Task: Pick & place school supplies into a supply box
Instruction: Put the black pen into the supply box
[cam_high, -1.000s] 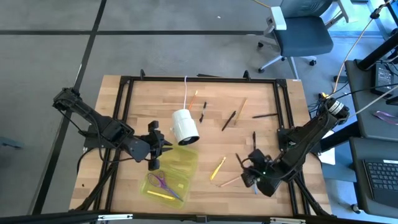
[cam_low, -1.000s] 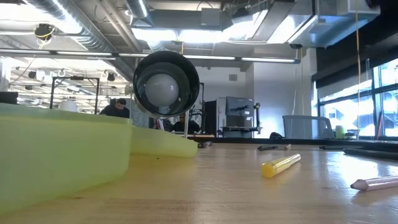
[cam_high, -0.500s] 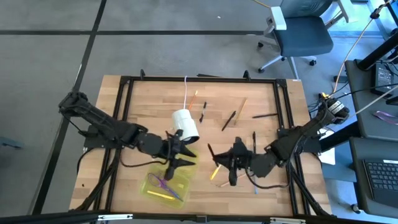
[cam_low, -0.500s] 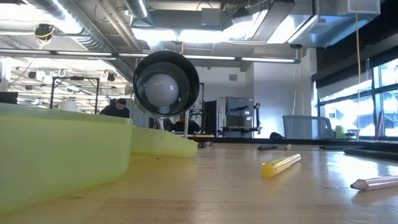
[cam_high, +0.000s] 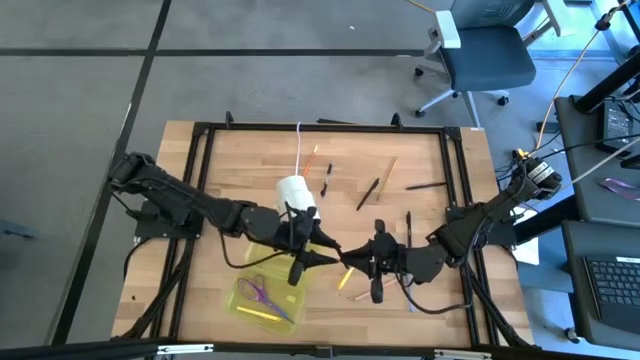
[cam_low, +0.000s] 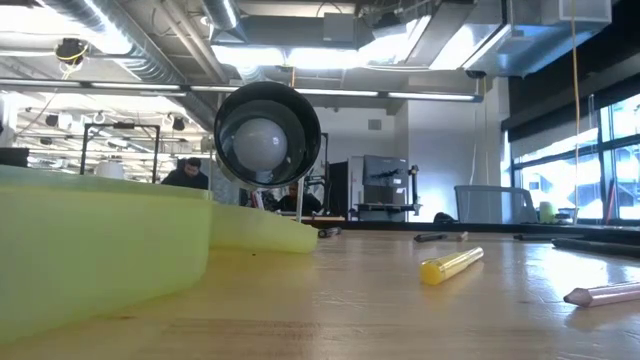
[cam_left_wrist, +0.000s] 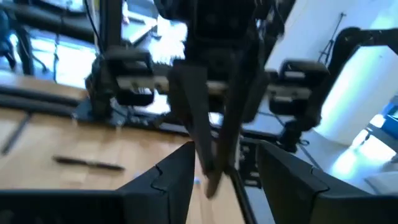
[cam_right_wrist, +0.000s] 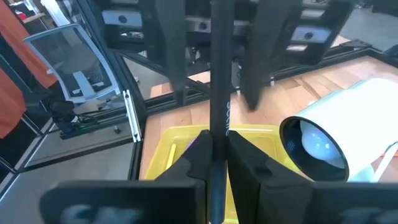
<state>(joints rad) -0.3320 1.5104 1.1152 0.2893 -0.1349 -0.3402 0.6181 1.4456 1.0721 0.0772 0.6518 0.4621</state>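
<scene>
Above mid-counter (cam_high: 420, 160), the left claw (cam_high: 322, 250) stands spread, facing the right claw (cam_high: 350, 263), clamped on a black pen (cam_right_wrist: 218, 124). The supply box (cam_high: 275, 290) lies open near the front edge, scissors (cam_high: 262, 294) inside; a yellow pen (cam_high: 349, 271) lies beside.

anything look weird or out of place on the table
One thing: a white lamp on a thin stem stands behind the yellow-green supply box, and it is no school supply. Pens and pencils, like the yellow one, lie scattered loose on the wood.
</scene>
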